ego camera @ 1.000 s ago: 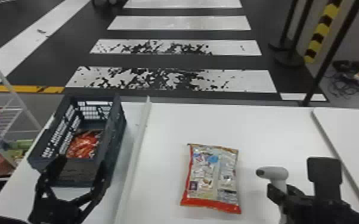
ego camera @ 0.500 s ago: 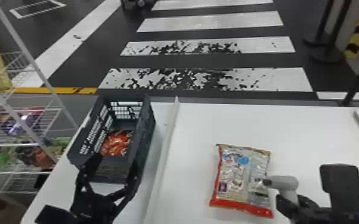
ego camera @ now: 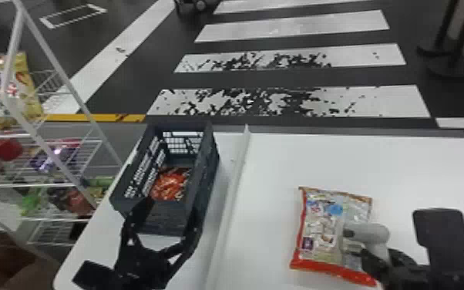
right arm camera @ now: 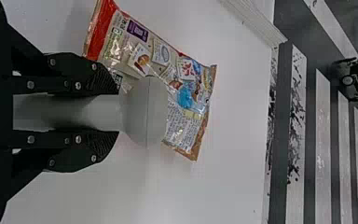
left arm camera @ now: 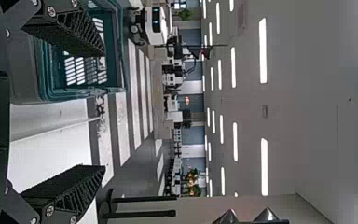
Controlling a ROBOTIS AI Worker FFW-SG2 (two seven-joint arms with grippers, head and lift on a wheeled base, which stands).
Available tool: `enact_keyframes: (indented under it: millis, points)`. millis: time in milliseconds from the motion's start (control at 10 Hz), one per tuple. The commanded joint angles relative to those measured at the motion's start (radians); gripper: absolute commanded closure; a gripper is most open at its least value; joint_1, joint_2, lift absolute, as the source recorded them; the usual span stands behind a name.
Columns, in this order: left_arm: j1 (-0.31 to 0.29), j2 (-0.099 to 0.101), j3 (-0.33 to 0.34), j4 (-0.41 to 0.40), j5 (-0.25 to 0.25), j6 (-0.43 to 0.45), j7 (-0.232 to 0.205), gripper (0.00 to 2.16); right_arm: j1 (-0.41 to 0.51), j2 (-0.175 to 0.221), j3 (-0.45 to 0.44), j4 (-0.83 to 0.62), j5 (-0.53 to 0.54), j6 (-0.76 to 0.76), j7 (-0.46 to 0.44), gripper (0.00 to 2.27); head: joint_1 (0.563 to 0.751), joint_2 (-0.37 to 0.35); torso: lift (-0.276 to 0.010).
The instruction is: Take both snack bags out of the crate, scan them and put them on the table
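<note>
Red-edged snack bag (ego camera: 318, 235) lies on your white table (ego camera: 266, 177); your right gripper (ego camera: 380, 255) is closed around the scanner (ego camera: 372, 233) near it. Your left gripper (ego camera: 170, 212) is wide open and empty by the crate (ego camera: 165, 220); an orange snack bag (ego camera: 169, 185) lies inside.

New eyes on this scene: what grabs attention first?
The red-edged snack bag lying alone on the white table, right of the long divider, with the pale scanner held above it in the right gripper's jaws. Next, the dark crate left of the divider, a red-orange bag inside. Beyond the table, bold white stripes cross the dark floor.
</note>
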Motion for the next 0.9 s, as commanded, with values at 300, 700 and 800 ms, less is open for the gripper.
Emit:
enact_keyframes:
  millis: [300, 700, 800]
  points:
    - [-0.001, 0.000, 0.002, 0.002, 0.002, 0.000, -0.001, 0.15, -0.007, 0.001, 0.000, 0.013, 0.005, 0.001, -0.002, 2.26, 0.695, 0.258, -0.092]
    - [-0.001, 0.000, 0.005, 0.005, 0.008, 0.000, -0.002, 0.15, -0.030, 0.001, -0.122, 0.016, -0.015, -0.014, -0.002, 2.26, 0.695, 0.228, -0.092]
    - [-0.001, 0.000, 0.005, 0.006, 0.008, 0.000, -0.004, 0.15, -0.030, -0.002, -0.163, 0.019, -0.015, -0.038, -0.003, 2.26, 0.695, 0.197, -0.092]
